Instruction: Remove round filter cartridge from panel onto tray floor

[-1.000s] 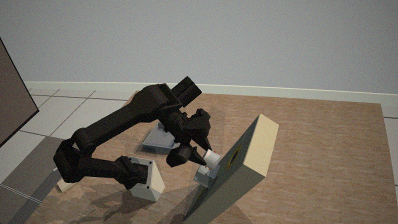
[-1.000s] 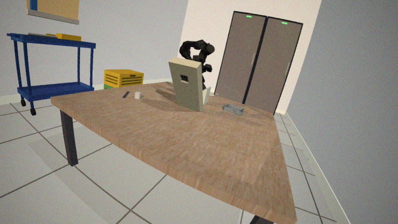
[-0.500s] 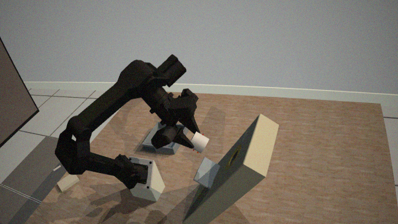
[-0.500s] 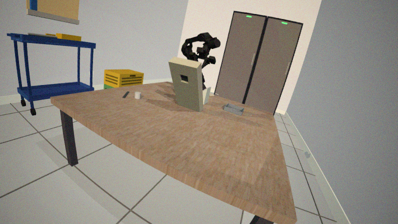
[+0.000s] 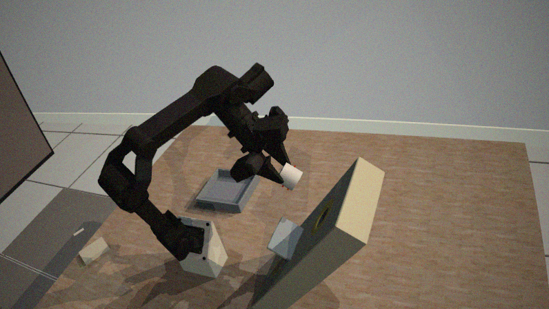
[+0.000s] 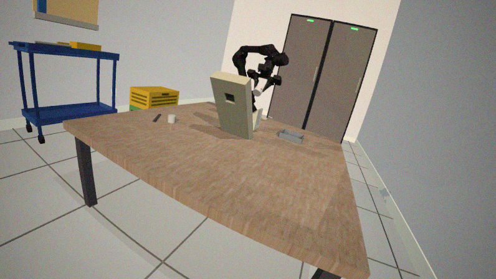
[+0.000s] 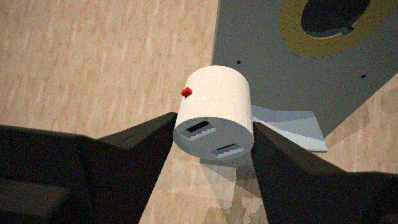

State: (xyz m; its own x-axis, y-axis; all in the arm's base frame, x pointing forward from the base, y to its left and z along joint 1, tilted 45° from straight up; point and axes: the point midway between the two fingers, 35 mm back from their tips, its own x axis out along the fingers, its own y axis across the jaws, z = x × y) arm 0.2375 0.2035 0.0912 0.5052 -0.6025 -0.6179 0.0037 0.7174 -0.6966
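The white round filter cartridge [image 5: 292,176] [image 6: 259,87] [image 7: 217,95] is out of the panel, in the air, its slotted face toward the wrist camera and a small red nub on its side. My gripper [image 5: 285,173] [image 7: 213,123] is shut on the cartridge, one finger on each side near the slotted face. The service panel [image 5: 359,203] [image 6: 233,114] [image 7: 260,55] leans at the right in the top view, its yellow-ringed round hole empty. The grey tray [image 5: 218,205] [image 6: 291,137] stands on the table, left of and below the cartridge in the top view.
A pale grey-blue ledge [image 5: 285,238] [image 7: 295,129] juts from the panel's front below the hole. A cream block [image 5: 94,251] lies beyond the arm's base at the left. A small white cylinder [image 6: 171,118] and a dark bar [image 6: 157,118] lie on the table left of the panel in the exterior view.
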